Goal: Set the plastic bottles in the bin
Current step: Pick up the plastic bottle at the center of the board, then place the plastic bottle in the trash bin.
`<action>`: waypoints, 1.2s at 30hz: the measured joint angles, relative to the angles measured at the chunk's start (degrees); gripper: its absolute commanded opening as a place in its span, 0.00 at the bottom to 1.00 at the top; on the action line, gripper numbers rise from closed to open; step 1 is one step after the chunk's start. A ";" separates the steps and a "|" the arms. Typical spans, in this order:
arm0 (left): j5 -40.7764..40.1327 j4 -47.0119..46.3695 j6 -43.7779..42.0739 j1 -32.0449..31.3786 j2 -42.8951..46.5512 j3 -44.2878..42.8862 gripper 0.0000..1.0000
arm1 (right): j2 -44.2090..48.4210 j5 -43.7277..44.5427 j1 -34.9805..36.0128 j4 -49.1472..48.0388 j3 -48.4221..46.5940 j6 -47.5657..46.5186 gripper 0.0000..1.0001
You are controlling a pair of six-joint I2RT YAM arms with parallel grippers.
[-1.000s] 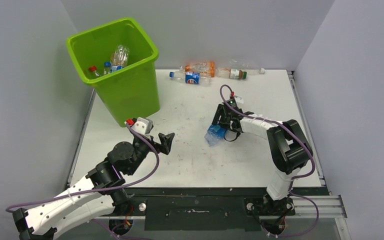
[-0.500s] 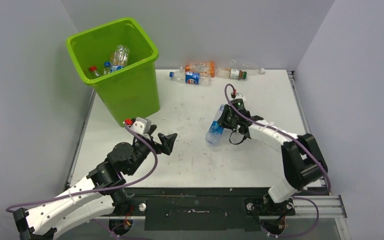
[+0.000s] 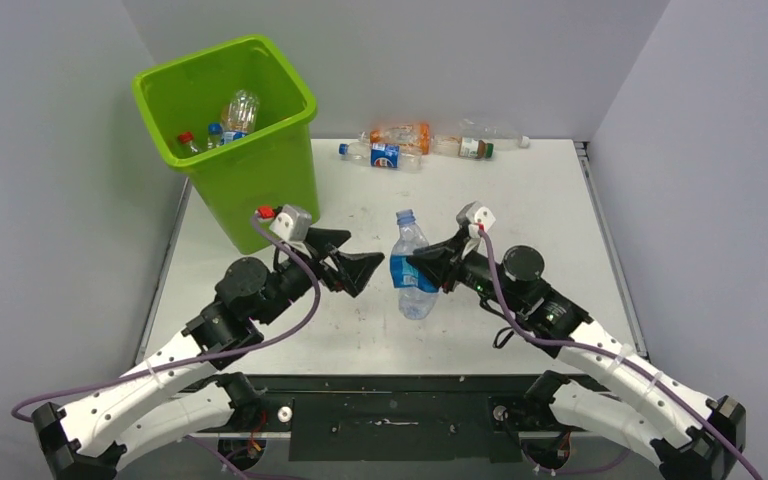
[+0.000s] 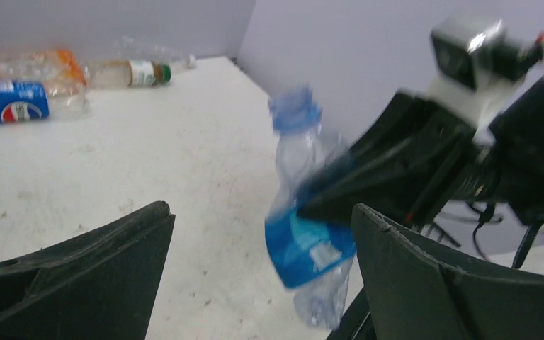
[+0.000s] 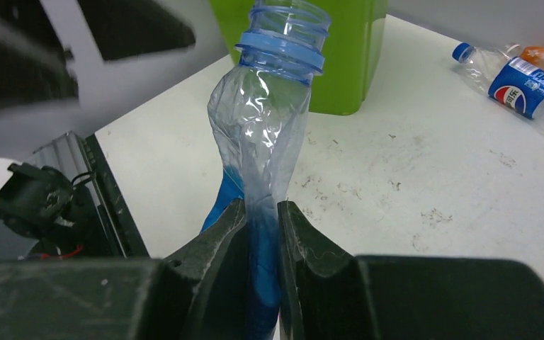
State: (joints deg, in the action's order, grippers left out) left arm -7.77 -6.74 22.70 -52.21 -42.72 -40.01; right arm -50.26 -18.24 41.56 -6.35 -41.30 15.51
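Since the bin sits left, my right gripper pinches this bottle upright. My left gripper gapes wide, handoff probably.

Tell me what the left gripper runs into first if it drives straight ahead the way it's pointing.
Probably the blue-labelled bottle clamped in the right gripper: it stands directly ahead of the open left gripper, though depth is unclear.

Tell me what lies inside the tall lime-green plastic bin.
Inside the tall lime-green plastic bin, at least three clear plastic bottles show: one crumpled, one red-capped, one blue-capped. The bin's near wall covers its floor and anything lower.
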 measured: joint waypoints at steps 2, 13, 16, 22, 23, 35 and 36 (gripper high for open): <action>3.93 -0.61 1.44 2.40 -2.34 -4.50 0.96 | 2.99 0.90 2.38 0.42 2.36 -1.75 0.05; 26.18 -3.48 15.23 12.66 -15.72 -13.07 0.96 | 9.14 4.44 5.33 2.03 4.81 -5.11 0.05; 29.62 -4.81 18.05 12.63 -17.77 -13.05 0.99 | 9.01 4.55 5.97 2.08 4.81 -5.66 0.05; 33.11 -9.16 21.75 12.63 -18.78 -13.05 0.82 | 8.07 4.98 6.99 2.05 4.81 -6.14 0.05; 33.53 -9.94 22.23 12.63 -19.02 -13.05 0.79 | 8.00 4.98 7.17 2.03 4.81 -6.16 0.05; 34.84 -11.15 24.13 10.71 -23.56 -13.07 0.42 | 6.80 6.36 8.85 1.92 4.81 -6.69 0.05; 34.86 -11.08 24.13 10.67 -23.69 -13.07 0.40 | 6.73 6.58 9.07 1.88 4.81 -6.80 0.05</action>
State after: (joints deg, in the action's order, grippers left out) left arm 27.09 -17.82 46.83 -41.54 -66.41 -53.08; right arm -43.53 -11.66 50.63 -4.47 -36.49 8.71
